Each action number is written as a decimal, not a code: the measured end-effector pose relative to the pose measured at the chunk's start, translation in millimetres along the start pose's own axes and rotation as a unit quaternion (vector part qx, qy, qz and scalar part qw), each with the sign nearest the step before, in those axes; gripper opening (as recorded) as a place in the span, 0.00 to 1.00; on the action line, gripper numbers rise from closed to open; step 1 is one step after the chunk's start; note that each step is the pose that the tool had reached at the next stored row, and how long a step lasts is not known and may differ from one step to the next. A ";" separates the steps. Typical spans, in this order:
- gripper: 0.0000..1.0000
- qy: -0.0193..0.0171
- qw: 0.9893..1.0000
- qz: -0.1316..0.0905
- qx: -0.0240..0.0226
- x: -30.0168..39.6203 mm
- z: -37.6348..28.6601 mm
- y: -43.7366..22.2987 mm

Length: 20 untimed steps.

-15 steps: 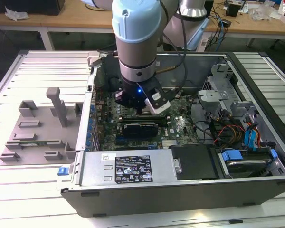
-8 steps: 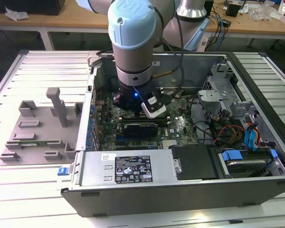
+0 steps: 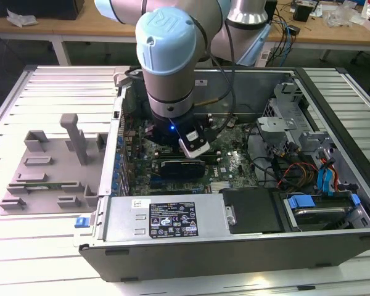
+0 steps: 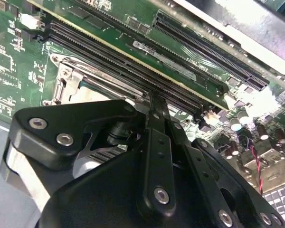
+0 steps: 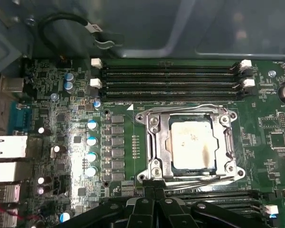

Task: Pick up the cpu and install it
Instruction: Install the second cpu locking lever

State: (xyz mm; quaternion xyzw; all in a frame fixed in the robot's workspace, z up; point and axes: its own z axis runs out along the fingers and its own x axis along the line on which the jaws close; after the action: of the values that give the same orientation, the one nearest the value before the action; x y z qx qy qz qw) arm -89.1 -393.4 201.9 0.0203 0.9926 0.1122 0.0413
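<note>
Lying flat in socket (image 5: 190, 145), cpu (image 5: 192, 145) metal-top up, square | pincer (image 5: 154, 192) pressed together, empty

The cpu (image 5: 192, 145), a flat square chip with a pale, stained silvery top, lies level inside the metal-framed socket (image 5: 152, 142), just beyond the jaws.
</note>
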 end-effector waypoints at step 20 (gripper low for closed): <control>0.11 -0.006 1.000 0.024 0.004 8.3 -44.5 17.9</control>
State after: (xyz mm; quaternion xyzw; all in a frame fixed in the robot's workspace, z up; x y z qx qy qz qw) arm -100.7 -385.4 248.5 0.0454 0.9919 0.1095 0.0447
